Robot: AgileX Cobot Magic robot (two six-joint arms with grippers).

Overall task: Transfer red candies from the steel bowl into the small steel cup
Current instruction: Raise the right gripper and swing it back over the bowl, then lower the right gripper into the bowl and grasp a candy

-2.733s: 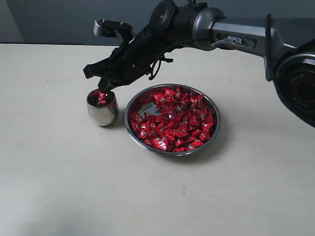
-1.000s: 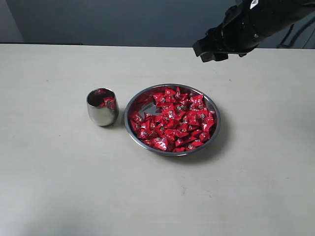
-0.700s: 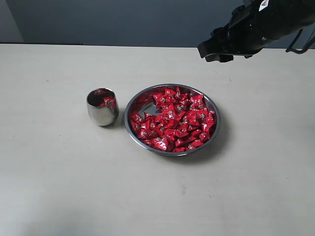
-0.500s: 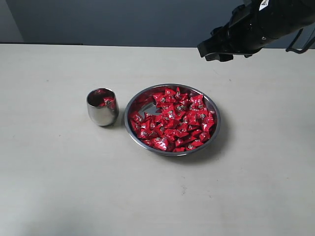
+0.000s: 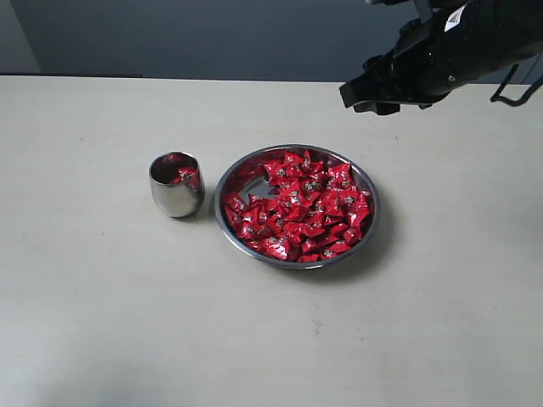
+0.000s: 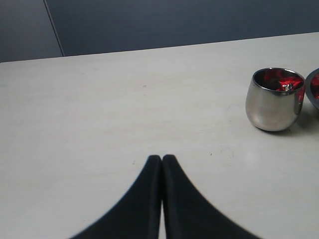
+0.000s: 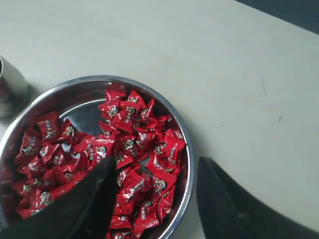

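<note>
Right wrist view shows the right gripper (image 7: 157,164) hovering above the steel bowl (image 7: 107,78), jaws partly open and empty, likely poised to pinch more red candies (image 7: 129,144). A few already sit in the small steel cup (image 5: 176,193) just beside it. The left gripper (image 6: 162,158) rests closed, clear of both.

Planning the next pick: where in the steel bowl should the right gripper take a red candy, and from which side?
Probably straight down from above, right gripper with jaws open, onto the red candies heaped mid-bowl. Wrappers there lie loose with crinkled edges up to pinch; the rim of the steel bowl blocks a side approach.
</note>
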